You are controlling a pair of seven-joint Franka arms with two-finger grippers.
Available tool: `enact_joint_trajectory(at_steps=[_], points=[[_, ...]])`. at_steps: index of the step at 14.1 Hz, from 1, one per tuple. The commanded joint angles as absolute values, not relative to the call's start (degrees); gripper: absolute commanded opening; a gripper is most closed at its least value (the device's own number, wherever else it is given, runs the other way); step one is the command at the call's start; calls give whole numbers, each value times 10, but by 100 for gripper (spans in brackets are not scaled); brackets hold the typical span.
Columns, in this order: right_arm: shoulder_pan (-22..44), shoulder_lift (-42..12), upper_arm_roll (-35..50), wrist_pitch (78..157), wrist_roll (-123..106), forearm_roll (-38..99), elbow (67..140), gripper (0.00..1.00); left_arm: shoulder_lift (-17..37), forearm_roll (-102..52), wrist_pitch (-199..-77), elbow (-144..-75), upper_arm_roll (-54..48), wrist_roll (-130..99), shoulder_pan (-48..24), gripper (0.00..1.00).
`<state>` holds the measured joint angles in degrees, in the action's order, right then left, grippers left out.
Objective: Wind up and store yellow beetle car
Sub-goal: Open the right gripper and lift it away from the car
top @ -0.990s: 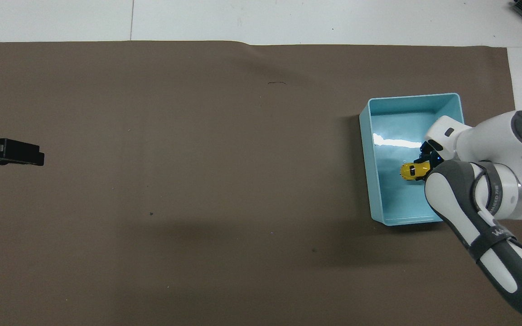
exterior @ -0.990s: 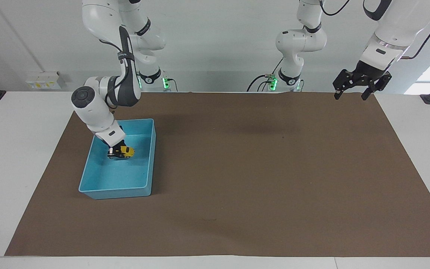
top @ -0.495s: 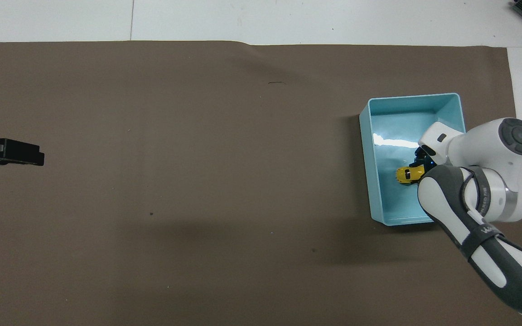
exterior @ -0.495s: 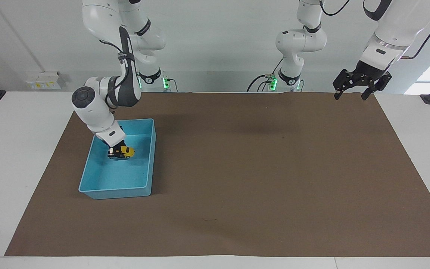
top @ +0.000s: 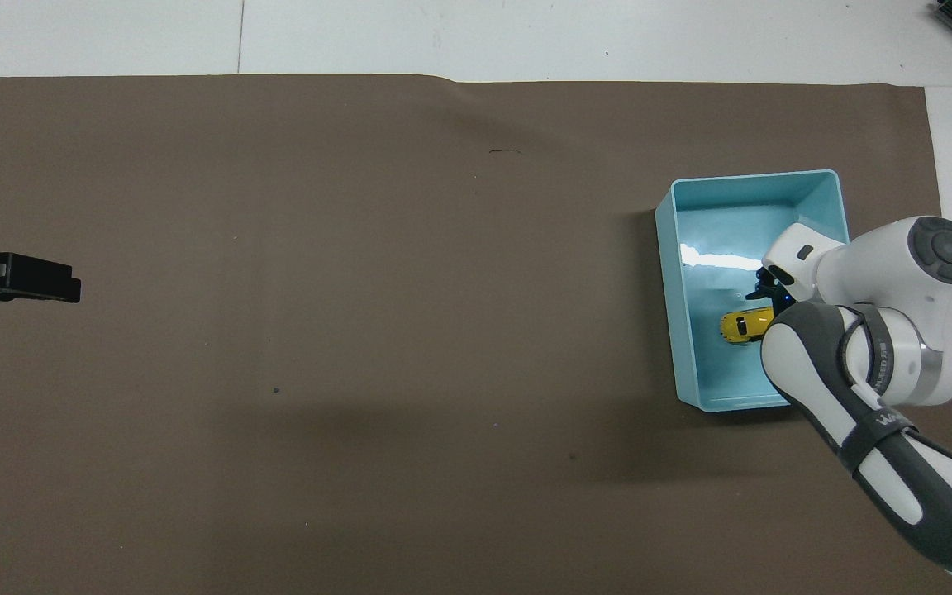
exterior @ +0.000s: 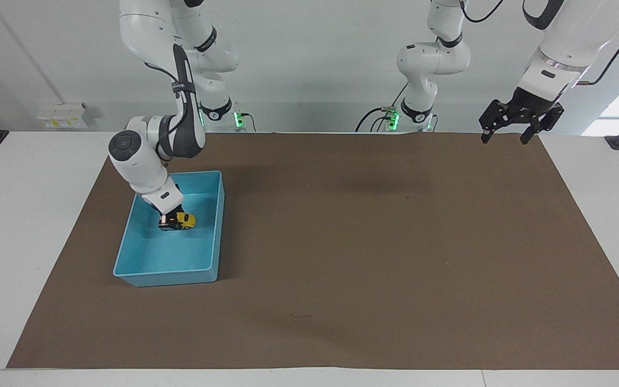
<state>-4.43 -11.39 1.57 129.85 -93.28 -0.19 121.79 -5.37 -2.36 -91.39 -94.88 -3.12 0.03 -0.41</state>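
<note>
- The yellow beetle car [exterior: 185,220] sits on the floor of the blue tray [exterior: 127,258], about midway along the tray's length and closer to its wall on the left arm's side; in the overhead view the yellow beetle car [top: 742,326] shows its rounded roof and dark windows, lying roughly crosswise in the tray.
- The right gripper [exterior: 168,221] is down inside the tray, right against the end of the car that points toward the right arm's end of the bench. Its jaws have let go of the car.
- The blue tray [top: 668,273] stands on the brown mat [exterior: 374,258] toward the right arm's end of the bench, its long sides running away from the robots.
- The brown mat [top: 319,330] covers most of the white bench [exterior: 24,215].
- The left gripper [exterior: 505,137] hangs in the air over the middle of the mat's edge at the left arm's end, well apart from the tray and the car; its jaws are released, spread wide, with nothing between them. That arm waits.
</note>
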Motion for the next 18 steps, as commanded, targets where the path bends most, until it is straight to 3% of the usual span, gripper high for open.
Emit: enact_joint_trajectory(at_steps=[1, 4, 18], points=[[-54, -112, 20, 1311, -946, -8, 1225, 84, -58, -33, -907, -951, -32, 4, 1, 100], [-54, -112, 20, 1308, -944, -8, 1223, 100, -58, -33, -907, -951, -32, 4, 1, 100], [-48, -99, 23, 1243, -945, -8, 1175, 100, -58, -33, -906, -951, -32, 4, 1, 100]])
